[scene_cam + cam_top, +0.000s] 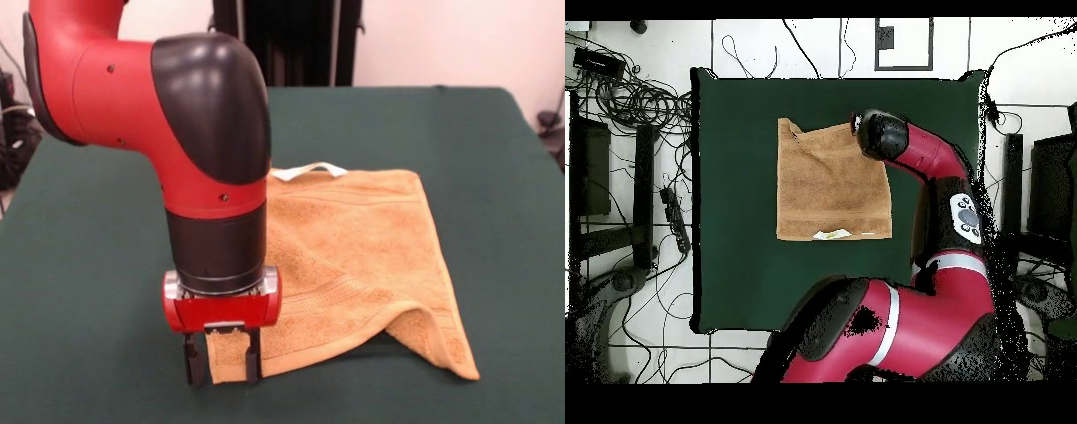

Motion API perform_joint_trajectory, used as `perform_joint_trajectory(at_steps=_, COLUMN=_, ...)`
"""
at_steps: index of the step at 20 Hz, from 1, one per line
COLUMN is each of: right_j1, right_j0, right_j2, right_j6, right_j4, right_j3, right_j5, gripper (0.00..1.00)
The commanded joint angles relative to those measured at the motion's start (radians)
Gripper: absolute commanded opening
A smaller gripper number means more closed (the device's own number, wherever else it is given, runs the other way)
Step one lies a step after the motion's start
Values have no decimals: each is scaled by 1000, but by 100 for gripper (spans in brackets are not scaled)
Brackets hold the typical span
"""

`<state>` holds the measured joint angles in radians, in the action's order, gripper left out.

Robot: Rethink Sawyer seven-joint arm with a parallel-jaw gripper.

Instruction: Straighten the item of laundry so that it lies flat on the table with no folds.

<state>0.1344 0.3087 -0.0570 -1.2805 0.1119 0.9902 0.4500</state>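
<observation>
The item of laundry (362, 256), an orange-tan towel, lies mostly spread on the green table (88, 265). Its white tag loop (309, 170) sits at the far edge. The towel's near right corner (433, 340) is humped up and folded under. My gripper (222, 360) points straight down at the towel's near left corner, fingers (193, 362) open, with that corner between them at table level. In the overhead view the towel (830, 180) shows as a rough rectangle on the table (735, 200). There the arm's wrist (880, 135) hides the gripper over the towel's upper right corner.
Green cloth surrounds the towel on all sides. In the overhead view, cables (635, 95) and dark equipment (590, 165) lie on the floor left of the table.
</observation>
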Motion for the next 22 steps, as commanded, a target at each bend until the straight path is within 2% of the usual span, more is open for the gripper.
perform_joint_trajectory(at_steps=1, right_j1=-98, right_j0=15, right_j2=-56, right_j6=-279, right_j4=46, right_j3=143, right_j5=-59, gripper=100)
perform_joint_trajectory(at_steps=8, right_j1=-142, right_j0=25, right_j2=-57, right_j6=-243, right_j4=54, right_j3=112, right_j5=-75, gripper=100)
perform_joint_trajectory(at_steps=22, right_j1=-60, right_j0=-12, right_j2=27, right_j6=-266, right_j4=54, right_j3=168, right_j5=30, gripper=100)
